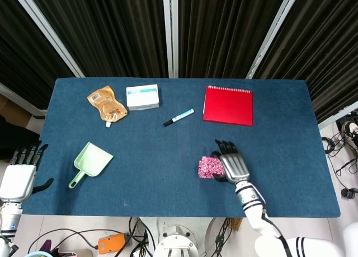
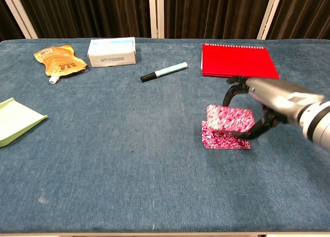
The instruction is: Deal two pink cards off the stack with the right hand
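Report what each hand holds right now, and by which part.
The right hand holds pink cards by their right end, raised above the stack on the table. The left hand holds nothing.

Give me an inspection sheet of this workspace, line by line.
Surface: blue cloth table.
Job's things: pink cards lifted in the right hand above the pink stack on the cloth; no dealt card seen lying apart.
Clutter: red notebook, marker, white box, orange pouch, green scoop.
Hands: right hand grips the lifted cards; left hand is off the table's left edge, fingers apart, holding nothing.
Cables: loose cables on the floor right of the table and below its front edge.
Surroundings: dark curtains behind.
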You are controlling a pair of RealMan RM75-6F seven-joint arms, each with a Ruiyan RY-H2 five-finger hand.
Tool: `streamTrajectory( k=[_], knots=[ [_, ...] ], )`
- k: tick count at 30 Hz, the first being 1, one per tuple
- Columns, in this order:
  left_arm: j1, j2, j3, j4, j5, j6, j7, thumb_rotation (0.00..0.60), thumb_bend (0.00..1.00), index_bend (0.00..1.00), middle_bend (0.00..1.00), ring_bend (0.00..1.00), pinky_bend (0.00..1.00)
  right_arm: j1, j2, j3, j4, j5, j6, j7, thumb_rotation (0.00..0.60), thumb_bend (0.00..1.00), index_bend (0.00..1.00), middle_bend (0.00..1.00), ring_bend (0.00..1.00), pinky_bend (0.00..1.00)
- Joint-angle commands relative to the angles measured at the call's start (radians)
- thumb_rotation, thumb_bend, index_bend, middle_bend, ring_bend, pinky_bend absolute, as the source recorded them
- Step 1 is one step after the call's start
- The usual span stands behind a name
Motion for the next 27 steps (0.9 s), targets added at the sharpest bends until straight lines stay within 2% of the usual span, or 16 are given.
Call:
streamTrajectory(
  k=[1,6,10,18,27],
  knots=[
    [-0.001,0.000,0.000,-0.001,0.001,-0.001,0.000,0.600,0.12,0.07,0.00,0.00,0.00,0.009,0.032,0.033,0.022,0.019,-0.008,0.017,0.600,0.48,0.51,0.11,0.00,0.06],
    [-0.004,-0.005,0.001,-0.003,0.000,-0.008,0.004,0.600,0.12,0.07,0.00,0.00,0.00,0.050,0.061,0.091,0.122,0.093,-0.085,0.055,0.600,0.48,0.51,0.11,0.00,0.06],
    [-0.006,-0.005,0.000,-0.009,-0.002,-0.011,0.012,0.600,0.12,0.07,0.00,0.00,0.00,0.089,0.056,0.115,0.217,0.120,-0.160,0.093,0.600,0.48,0.50,0.11,0.00,0.04],
    [-0.007,0.005,-0.001,-0.030,-0.008,-0.012,0.033,0.600,0.12,0.07,0.00,0.00,0.00,0.139,0.031,0.111,0.333,0.133,-0.254,0.147,0.600,0.48,0.45,0.11,0.00,0.02],
    [-0.009,0.012,-0.003,-0.044,-0.010,-0.013,0.049,0.600,0.12,0.07,0.00,0.00,0.00,0.163,0.040,0.084,0.352,0.162,-0.295,0.138,0.600,0.48,0.35,0.10,0.00,0.00]
  ],
)
